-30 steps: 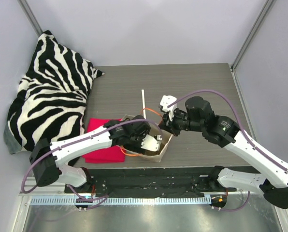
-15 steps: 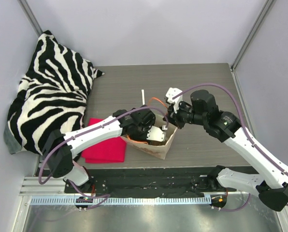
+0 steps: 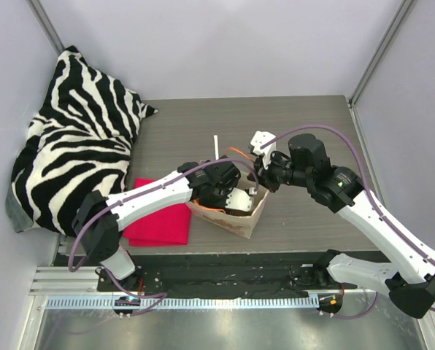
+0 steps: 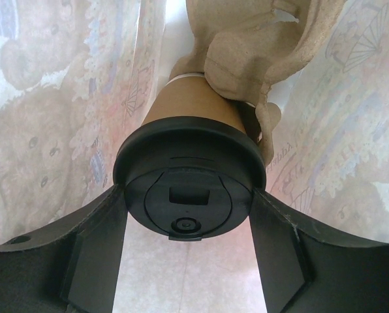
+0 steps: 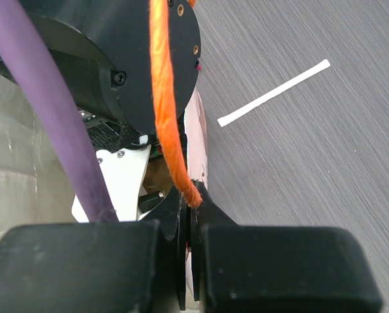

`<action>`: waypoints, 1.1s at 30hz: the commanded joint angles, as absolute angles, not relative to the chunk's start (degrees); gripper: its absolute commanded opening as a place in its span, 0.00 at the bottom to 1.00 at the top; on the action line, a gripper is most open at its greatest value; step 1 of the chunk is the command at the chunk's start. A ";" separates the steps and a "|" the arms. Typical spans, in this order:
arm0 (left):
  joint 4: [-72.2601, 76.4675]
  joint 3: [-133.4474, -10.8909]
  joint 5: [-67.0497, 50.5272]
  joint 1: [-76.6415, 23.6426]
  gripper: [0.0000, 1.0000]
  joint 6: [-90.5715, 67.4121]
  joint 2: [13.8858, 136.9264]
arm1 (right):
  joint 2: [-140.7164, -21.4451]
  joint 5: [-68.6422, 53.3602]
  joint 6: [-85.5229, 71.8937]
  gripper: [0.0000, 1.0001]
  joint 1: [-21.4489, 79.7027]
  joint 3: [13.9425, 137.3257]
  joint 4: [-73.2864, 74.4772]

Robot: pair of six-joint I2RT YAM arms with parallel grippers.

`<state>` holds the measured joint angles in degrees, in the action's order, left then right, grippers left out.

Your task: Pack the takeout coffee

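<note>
The takeout coffee (image 4: pixel 189 195), a brown paper cup with a round black lid, lies lid-first towards the left wrist camera, inside the kraft paper bag (image 3: pixel 239 221). Its far end rests in the tan pulp carrier (image 4: pixel 247 45). My left gripper (image 4: pixel 188 192) reaches into the bag's mouth and is shut on the lid, one finger against each side. In the top view the cup is hidden by the left gripper (image 3: pixel 234 195) and the bag. My right gripper (image 5: pixel 191 212) is shut on the bag's rim, right where the orange handle (image 5: pixel 165 111) is attached, and holds the mouth up.
A red cloth (image 3: pixel 159 222) lies left of the bag under the left arm. A zebra-striped pillow (image 3: pixel 79 138) fills the far left. A thin white strip (image 3: pixel 216 147) lies on the grey table (image 3: pixel 305 124) behind the bag. Grey walls close in the table.
My left gripper has pushed right and deeper into the bag. The right gripper has drawn the rim back and slightly to the right, and the bag has shifted a little with it.
</note>
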<state>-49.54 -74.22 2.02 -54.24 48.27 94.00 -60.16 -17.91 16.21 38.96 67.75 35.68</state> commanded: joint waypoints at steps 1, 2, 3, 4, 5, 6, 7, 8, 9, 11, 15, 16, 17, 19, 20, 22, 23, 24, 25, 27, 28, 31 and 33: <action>-50.10 -68.47 -1.93 -53.70 0.13 47.37 104.06 | -59.33 -20.12 16.61 0.01 39.02 69.61 33.49; -50.01 -68.47 -2.02 -53.61 0.13 47.46 104.50 | -59.24 -20.21 16.61 0.01 39.02 69.52 33.66; -50.01 -68.55 -1.93 -53.70 0.13 47.46 104.94 | -59.24 -20.48 16.70 0.01 38.94 69.43 33.66; -50.18 -68.64 -2.11 -53.61 0.13 47.46 105.99 | -59.06 -20.65 16.79 0.01 38.94 69.43 33.58; -50.27 -68.82 -2.11 -53.61 0.13 47.55 106.43 | -59.15 -20.65 16.87 0.01 38.85 69.43 33.66; -50.45 -68.82 -2.02 -53.61 0.13 47.55 106.78 | -59.06 -20.74 16.87 0.01 38.85 69.35 33.58; -50.45 -69.17 -2.02 -53.61 0.13 47.37 107.40 | -59.15 -21.00 16.96 0.01 38.85 69.35 33.57; -50.80 -69.43 -1.67 -53.61 0.13 47.20 108.45 | -59.15 -21.09 16.96 0.01 38.76 69.35 33.66; -50.97 -69.87 -1.41 -53.61 0.13 47.11 109.15 | -59.24 -21.09 16.96 0.01 38.76 69.26 33.75; -51.24 -70.92 -0.88 -53.61 0.13 46.76 110.82 | -59.24 -21.36 16.96 0.01 38.76 69.17 33.75; -51.76 -72.07 1.23 -53.61 0.15 46.23 112.67 | -59.33 -21.62 17.14 0.01 38.67 69.17 33.66; -51.77 -72.24 1.58 -53.61 0.15 46.14 112.68 | -59.41 -21.53 17.23 0.01 38.67 69.17 33.66; -51.94 -72.51 1.58 -53.61 0.18 46.14 112.41 | -59.41 -21.53 17.49 0.01 38.50 69.26 33.66; -52.12 -73.12 1.23 -53.61 0.21 45.70 110.84 | -59.41 -21.36 17.75 0.01 38.41 69.26 33.92; -52.38 -73.65 1.23 -53.61 0.24 45.53 110.22 | -59.41 -21.27 17.93 0.01 38.32 69.26 33.93; -52.91 -74.88 1.23 -53.61 0.28 44.74 108.11 | -59.41 -20.92 17.93 0.01 38.23 69.43 34.10; -52.39 -75.06 1.49 -53.61 0.30 44.56 107.24 | -59.41 -20.83 17.93 0.01 38.23 69.43 34.01; -51.86 -74.97 1.84 -53.70 0.30 44.39 106.27 | -59.41 -20.57 17.93 0.01 38.23 69.43 33.84; -51.16 -74.71 2.02 -53.70 0.31 44.30 104.17 | -59.50 -20.48 18.02 0.01 38.23 69.43 33.75; -49.31 -73.83 2.55 -53.88 0.36 44.30 102.40 | -59.41 -20.22 18.28 0.01 38.32 69.26 33.23; -48.78 -73.65 2.64 -53.88 0.39 44.21 101.00 | -59.33 -20.21 18.46 0.01 38.23 69.17 33.05; -47.64 -72.95 2.64 -53.96 0.47 43.95 99.85 | -59.15 -20.30 19.16 0.01 38.14 68.38 32.43; -46.76 -72.77 2.81 -54.05 0.51 43.68 99.32 | -58.89 -20.30 19.60 0.01 38.23 67.77 31.99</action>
<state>-44.99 -76.66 7.46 -54.74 47.90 96.40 -60.14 -17.32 18.39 37.45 67.72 35.40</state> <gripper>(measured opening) 0.724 0.030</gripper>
